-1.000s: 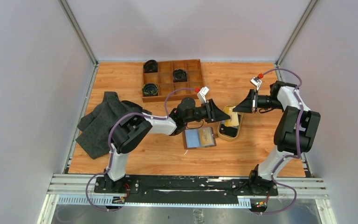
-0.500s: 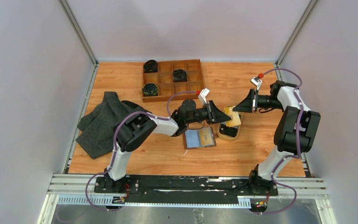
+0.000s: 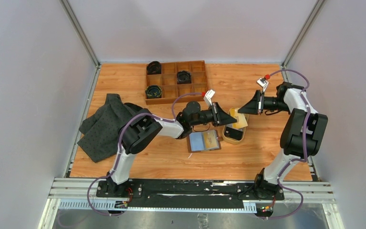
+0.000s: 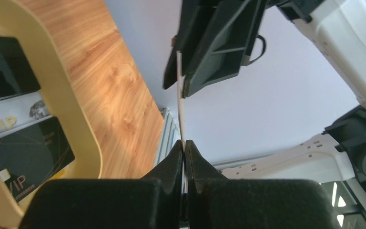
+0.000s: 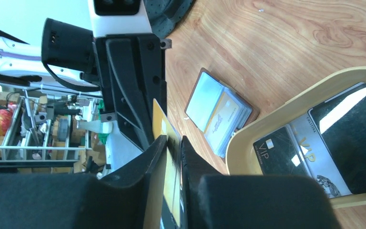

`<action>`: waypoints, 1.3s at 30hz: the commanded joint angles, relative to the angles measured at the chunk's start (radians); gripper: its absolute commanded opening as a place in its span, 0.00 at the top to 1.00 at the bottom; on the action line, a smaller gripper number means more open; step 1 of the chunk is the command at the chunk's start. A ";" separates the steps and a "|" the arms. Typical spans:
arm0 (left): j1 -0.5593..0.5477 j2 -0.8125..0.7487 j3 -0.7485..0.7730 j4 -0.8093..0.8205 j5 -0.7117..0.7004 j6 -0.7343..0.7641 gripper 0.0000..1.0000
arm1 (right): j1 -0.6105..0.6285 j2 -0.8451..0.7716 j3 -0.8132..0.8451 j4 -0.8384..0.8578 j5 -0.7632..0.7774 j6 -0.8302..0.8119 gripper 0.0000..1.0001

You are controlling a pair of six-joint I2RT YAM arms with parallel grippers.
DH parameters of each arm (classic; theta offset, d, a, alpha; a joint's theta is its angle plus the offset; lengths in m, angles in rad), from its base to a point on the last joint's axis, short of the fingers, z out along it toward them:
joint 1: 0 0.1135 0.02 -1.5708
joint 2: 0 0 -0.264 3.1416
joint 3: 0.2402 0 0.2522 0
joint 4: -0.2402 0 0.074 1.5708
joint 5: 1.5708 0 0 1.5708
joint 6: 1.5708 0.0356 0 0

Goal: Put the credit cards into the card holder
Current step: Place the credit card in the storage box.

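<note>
At nine o'clock on the table lies a crumpled dark grey cloth (image 3: 102, 126), untouched. From there the left arm reaches toward three o'clock. Its left gripper (image 4: 184, 143) has just clenched on one edge of the thin yellow-gold credit card (image 5: 171, 181); a second ago those jaws stood apart, and the arm has stretched slightly further right since. At seven o'clock from that grip, the small brown leather card holder (image 3: 203, 140) lies open on the wood, one gold card already in a pale sleeve, unmoved. The shared card is held roughly flat in the air above the tan oval plastic dish (image 3: 226, 138), where dark cards (image 5: 343, 129) wait. At two o'clock from the dish, the right gripper (image 5: 173, 138) has the card's other end between its fingers, a sliver of room showing; whether they press it now I cannot tell. The handover looks near complete: next, probably, the right lets go.
</note>
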 commanded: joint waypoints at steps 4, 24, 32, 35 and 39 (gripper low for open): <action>0.034 0.028 -0.042 0.249 0.025 -0.015 1.00 | 0.009 0.004 -0.018 -0.037 -0.008 -0.028 0.72; 0.091 0.060 -0.046 0.306 0.080 -0.039 1.00 | 0.011 0.078 0.051 -0.384 -0.103 -0.413 0.77; 0.101 0.065 -0.050 0.319 0.089 -0.053 1.00 | 0.013 0.092 0.076 -0.468 -0.103 -0.500 1.00; 0.119 0.053 -0.073 0.347 0.098 -0.068 1.00 | 0.009 0.093 0.080 -0.467 -0.096 -0.501 1.00; 0.139 0.024 -0.112 0.360 0.115 -0.065 1.00 | 0.008 0.096 0.080 -0.467 -0.093 -0.501 1.00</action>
